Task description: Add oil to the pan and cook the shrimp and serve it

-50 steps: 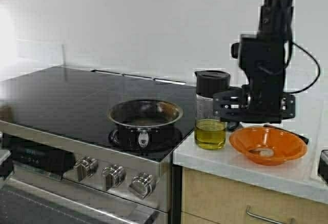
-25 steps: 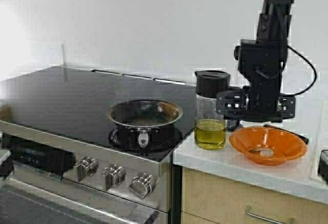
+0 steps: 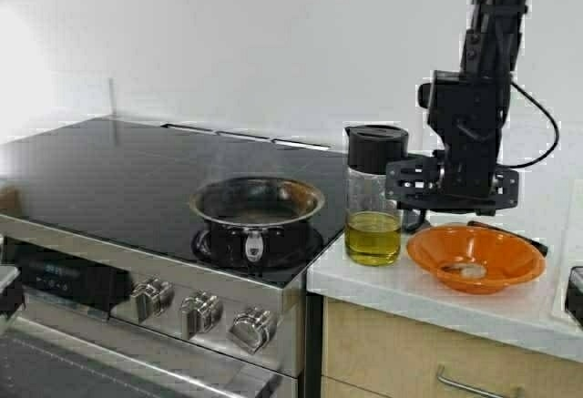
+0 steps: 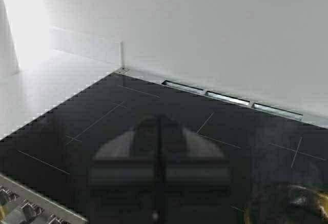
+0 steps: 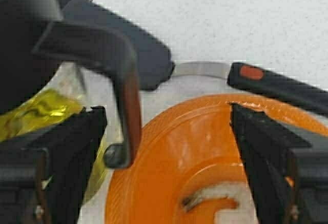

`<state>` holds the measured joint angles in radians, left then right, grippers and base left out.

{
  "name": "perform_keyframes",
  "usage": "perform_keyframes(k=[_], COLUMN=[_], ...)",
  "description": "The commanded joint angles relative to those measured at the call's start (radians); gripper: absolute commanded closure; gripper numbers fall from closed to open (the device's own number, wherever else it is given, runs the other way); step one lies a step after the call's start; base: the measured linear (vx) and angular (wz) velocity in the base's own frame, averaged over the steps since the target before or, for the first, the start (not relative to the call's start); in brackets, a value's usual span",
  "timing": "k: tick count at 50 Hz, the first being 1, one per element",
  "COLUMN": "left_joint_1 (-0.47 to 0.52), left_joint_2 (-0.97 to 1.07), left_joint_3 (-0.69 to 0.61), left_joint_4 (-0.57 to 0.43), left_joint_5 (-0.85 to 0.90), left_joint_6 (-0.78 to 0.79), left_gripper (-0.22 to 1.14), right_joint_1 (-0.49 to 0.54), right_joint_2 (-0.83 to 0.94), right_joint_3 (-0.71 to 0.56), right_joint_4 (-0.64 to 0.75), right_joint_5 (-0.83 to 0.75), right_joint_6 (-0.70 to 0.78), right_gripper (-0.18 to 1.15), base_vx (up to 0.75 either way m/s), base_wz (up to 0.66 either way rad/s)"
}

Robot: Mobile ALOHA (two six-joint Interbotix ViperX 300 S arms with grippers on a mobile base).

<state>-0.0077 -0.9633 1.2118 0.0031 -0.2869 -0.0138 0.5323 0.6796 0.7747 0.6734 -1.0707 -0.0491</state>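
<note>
The steel pan [image 3: 258,207] with its dark inside sits on the front right burner; its rim [image 4: 292,208] also shows in the left wrist view. A clear jug [image 3: 373,193] with a black lid stands on the counter beside it, holding yellow-green oil [image 3: 373,237]. My right gripper [image 3: 428,184] hangs open just right of the jug, above the orange bowl [image 3: 475,257]. In the right wrist view the jug's black handle [image 5: 123,96] lies between the spread fingers of the right gripper [image 5: 166,157], untouched. The pale curled shrimp [image 5: 220,196] lies in the bowl. My left gripper [image 4: 159,124] hovers shut over the stove top.
The black glass cooktop [image 3: 109,170] stretches left of the pan, with knobs [image 3: 200,311] along its front. A black-handled utensil [image 5: 277,83] lies on the white counter [image 3: 401,293] behind the bowl. A wall closes the back.
The right gripper has shifted slightly beside the jug. Jug, bowl and pan have not moved.
</note>
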Motion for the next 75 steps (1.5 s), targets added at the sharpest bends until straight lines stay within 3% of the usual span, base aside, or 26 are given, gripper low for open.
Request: perform_keyframes(k=[1, 28, 33, 37, 46, 50, 58, 75], left_joint_1=[0.002, 0.0, 0.002, 0.0, 0.002, 0.002, 0.0, 0.002], left_joint_2=[0.009, 0.011, 0.011, 0.011, 0.011, 0.011, 0.011, 0.011], left_joint_3=[-0.008, -0.006, -0.006, -0.006, -0.006, -0.006, -0.006, -0.006], left_joint_4=[0.0, 0.0, -0.002, 0.0, 0.0, 0.0, 0.0, 0.0], left_joint_5=[-0.005, -0.005, -0.005, -0.005, -0.005, -0.005, -0.005, -0.005], left_joint_6=[-0.002, -0.002, -0.002, -0.002, -0.002, -0.002, -0.002, -0.002], left_gripper=[0.89, 0.89, 0.89, 0.89, 0.89, 0.89, 0.89, 0.89], right_joint_1=[-0.023, -0.083, -0.083, -0.083, -0.083, -0.081, -0.081, -0.043], right_joint_2=[-0.011, 0.029, 0.031, 0.031, 0.031, 0.028, 0.012, -0.094], right_joint_3=[-0.029, -0.126, -0.13, -0.14, -0.158, -0.166, -0.17, -0.192], right_joint_4=[-0.006, -0.058, -0.052, -0.038, -0.011, -0.011, -0.009, 0.011], right_joint_5=[0.008, 0.089, 0.091, 0.091, 0.098, 0.1, 0.1, 0.118], right_joint_6=[0.0, -0.061, -0.063, -0.063, -0.061, -0.06, -0.057, -0.075], right_gripper=[-0.05, -0.05, 0.01, 0.15, 0.8, 1.0, 0.88, 0.89], base_vx=[0.0, 0.0, 0.0, 0.0, 0.0, 0.0, 0.0, 0.0], base_wz=[0.0, 0.0, 0.0, 0.0, 0.0, 0.0, 0.0, 0.0])
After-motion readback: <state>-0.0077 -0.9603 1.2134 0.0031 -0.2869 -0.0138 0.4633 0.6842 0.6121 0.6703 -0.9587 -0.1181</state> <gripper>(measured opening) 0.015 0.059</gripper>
